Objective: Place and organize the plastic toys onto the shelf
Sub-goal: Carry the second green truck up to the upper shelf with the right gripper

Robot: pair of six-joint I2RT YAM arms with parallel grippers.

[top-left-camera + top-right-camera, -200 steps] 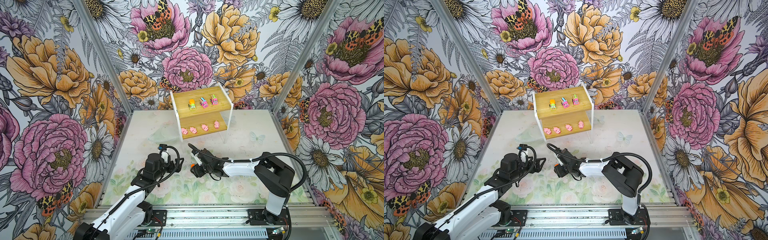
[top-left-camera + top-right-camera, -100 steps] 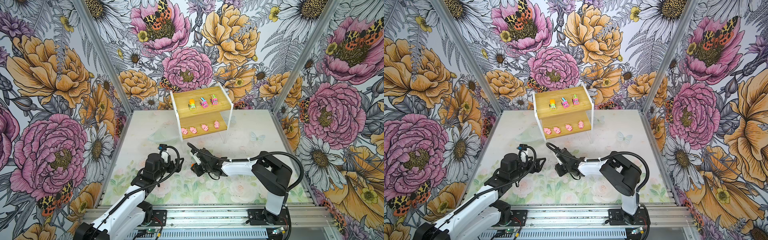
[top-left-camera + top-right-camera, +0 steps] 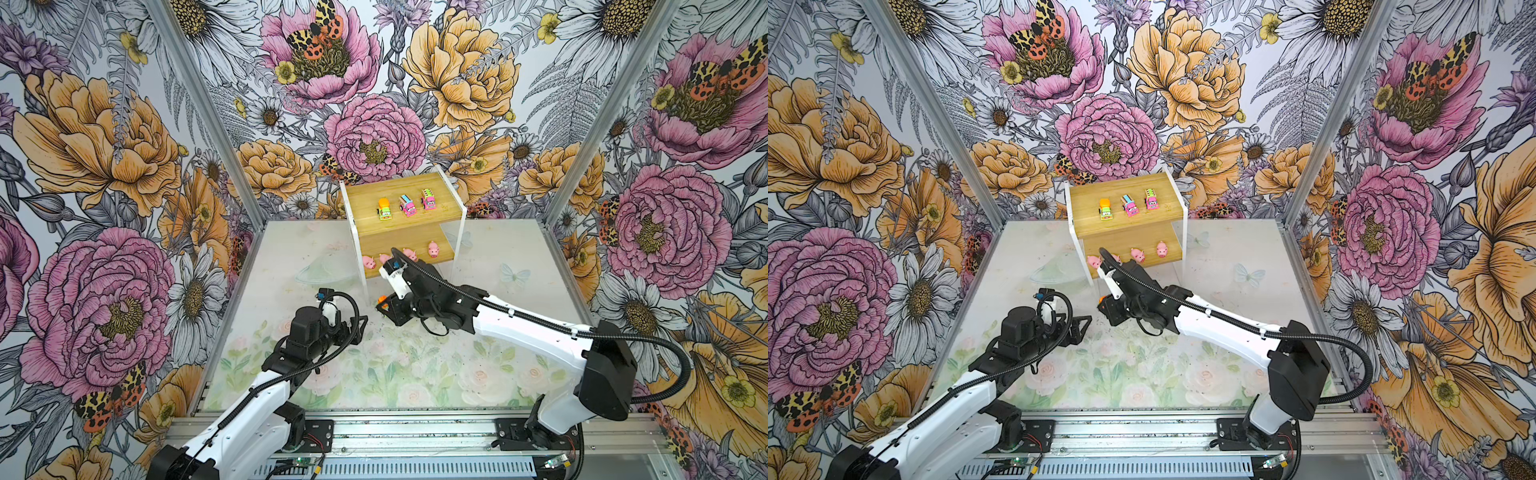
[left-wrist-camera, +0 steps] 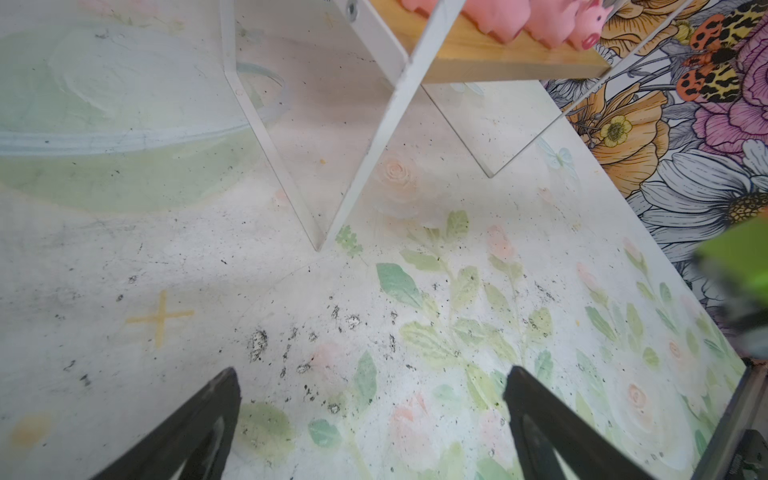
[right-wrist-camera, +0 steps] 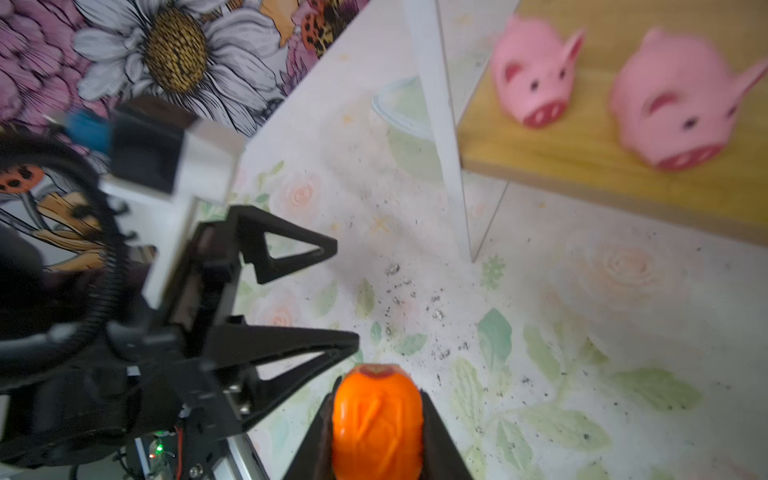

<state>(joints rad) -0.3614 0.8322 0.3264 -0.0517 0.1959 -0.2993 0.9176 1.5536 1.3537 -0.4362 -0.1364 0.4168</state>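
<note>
We are pinching a truck (image 5: 376,419), only its orange top showing, in the right gripper (image 3: 383,304), high over the mat (image 3: 415,365) just before the shelf (image 3: 409,237); the left gripper (image 4: 372,370) is hanging wide and empty. We are planning to rise clear of the lower board's pigs (image 5: 536,75) before setting it beside the matching truck (image 3: 385,208) above. Our cable (image 3: 419,266) is half hiding one pig.

Flowered walls around a pale tabletop
The walls (image 3: 104,145) carry big pink and orange blooms. The tabletop (image 3: 415,374) shows faded roses, a butterfly (image 3: 514,274) and dark specks (image 4: 299,349). A metal rail (image 3: 415,432) edges its front.
</note>
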